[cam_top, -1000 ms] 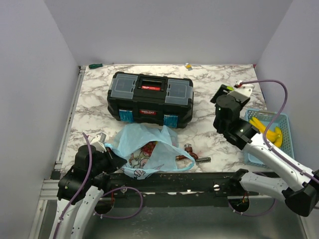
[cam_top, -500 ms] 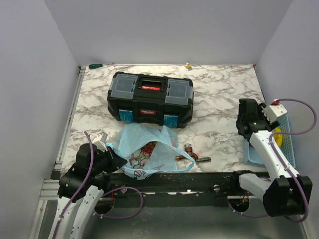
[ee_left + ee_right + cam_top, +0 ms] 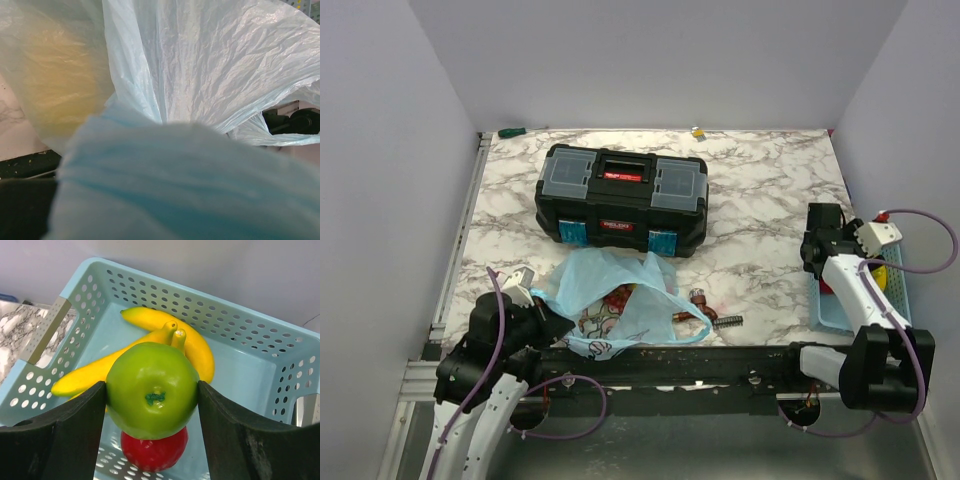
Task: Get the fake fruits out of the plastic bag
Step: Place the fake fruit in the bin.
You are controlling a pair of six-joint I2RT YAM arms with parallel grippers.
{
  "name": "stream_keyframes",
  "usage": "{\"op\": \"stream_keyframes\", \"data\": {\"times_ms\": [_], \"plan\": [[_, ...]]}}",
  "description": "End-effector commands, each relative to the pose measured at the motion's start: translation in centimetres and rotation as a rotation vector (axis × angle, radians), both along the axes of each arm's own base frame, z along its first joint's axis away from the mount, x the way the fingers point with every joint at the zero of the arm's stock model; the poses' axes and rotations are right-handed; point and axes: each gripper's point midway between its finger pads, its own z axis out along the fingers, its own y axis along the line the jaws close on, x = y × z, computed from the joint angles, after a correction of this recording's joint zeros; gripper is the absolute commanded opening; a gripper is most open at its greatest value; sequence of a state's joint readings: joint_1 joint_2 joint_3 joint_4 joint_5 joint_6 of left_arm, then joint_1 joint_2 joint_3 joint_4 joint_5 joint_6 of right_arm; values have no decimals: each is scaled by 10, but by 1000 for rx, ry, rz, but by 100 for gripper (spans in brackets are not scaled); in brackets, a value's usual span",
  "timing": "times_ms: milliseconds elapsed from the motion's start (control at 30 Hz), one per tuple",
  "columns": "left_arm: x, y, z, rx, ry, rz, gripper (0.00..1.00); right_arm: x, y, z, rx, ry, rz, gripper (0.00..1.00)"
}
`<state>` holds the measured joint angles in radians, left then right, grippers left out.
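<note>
The plastic bag (image 3: pixel 620 300) is lying at the table's (image 3: pixel 760 200) near edge, left of centre, just in front of the toolbox (image 3: pixel 622 195). The left gripper (image 3: pixel 548 316) is pinching its left rim, jaws fully closed on the film. That film is looking thin, crinkly and limp, likely to slide and collapse, so the rim or a loop handle is the place to grip. The right gripper (image 3: pixel 152 390) is holding a green apple (image 3: pixel 150 372) between widely set fingers, over the basket (image 3: pixel 240 325) at the right edge — it seems light, rigid and smooth, best clamped across its middle.
</note>
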<state>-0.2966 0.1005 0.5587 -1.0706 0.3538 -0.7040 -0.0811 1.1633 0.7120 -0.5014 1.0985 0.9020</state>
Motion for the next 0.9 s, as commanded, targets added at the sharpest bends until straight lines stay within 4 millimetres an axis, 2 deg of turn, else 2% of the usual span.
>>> {"op": "stream_keyframes", "data": {"times_ms": [0,100,167,200,267,333,400,500,567,600,700,767,867], "plan": [[-1,-4,2,-4,-15,-39,0,0,0,-18,54,27,-26,1],[2,-4,0,-5,-7,-23,0,1,5,-30,100,47,-32,1],[2,-3,1,-12,-19,-12,0,2,2,-29,75,84,-35,5],[2,-2,3,-14,-36,-6,0,3,0,-29,59,105,-38,10],[-1,-1,9,-30,-93,-6,0,12,-2,-31,45,157,-7,26],[-4,0,15,-37,-151,-15,0,11,-5,-28,25,207,-31,42],[-5,0,17,-44,-166,-21,0,15,-4,-27,43,219,-30,52],[1,2,9,-25,-87,22,0,29,-1,-19,70,171,10,64],[5,2,1,-8,-12,34,0,37,2,-16,83,115,40,84],[5,1,-2,-1,12,29,0,37,4,-17,90,104,63,89],[6,2,-3,2,31,43,0,30,13,-14,140,72,92,94],[6,1,-2,4,31,33,0,24,13,-2,134,39,87,98],[6,-1,-4,4,41,19,0,26,12,11,109,-3,129,100]]}}
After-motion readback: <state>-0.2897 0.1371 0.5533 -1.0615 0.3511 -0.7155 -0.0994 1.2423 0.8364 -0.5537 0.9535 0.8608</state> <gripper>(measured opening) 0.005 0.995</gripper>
